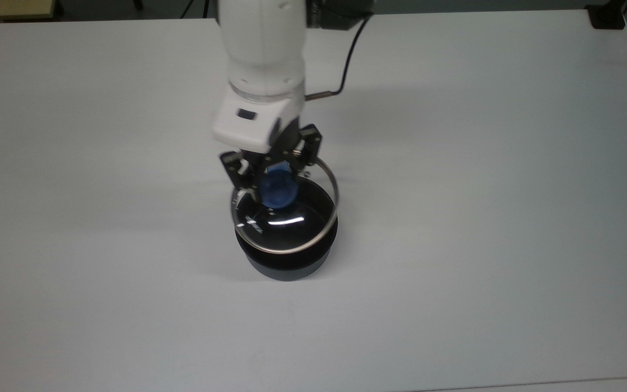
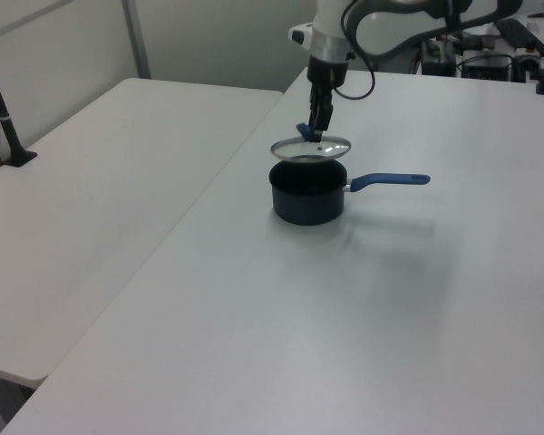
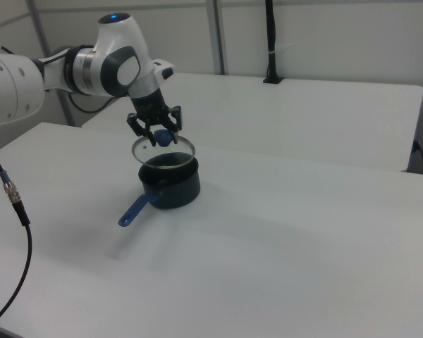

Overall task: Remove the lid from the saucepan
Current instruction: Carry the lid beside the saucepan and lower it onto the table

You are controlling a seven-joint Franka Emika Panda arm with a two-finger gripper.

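Gripper (image 1: 272, 173) pinching blue knob of round clear glass, steel-rimmed lid (image 2: 311, 148), apparently just above small dark navy saucepan (image 2: 306, 201), blue handle toward the left view's right, white table (image 1: 509, 218).

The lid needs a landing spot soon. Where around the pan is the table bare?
Bare table borders the saucepan on the top view's left, right and near sides. It is crowded only at the pan: the lid hangs above it in the pincer, and the handle juts toward the left view's right.
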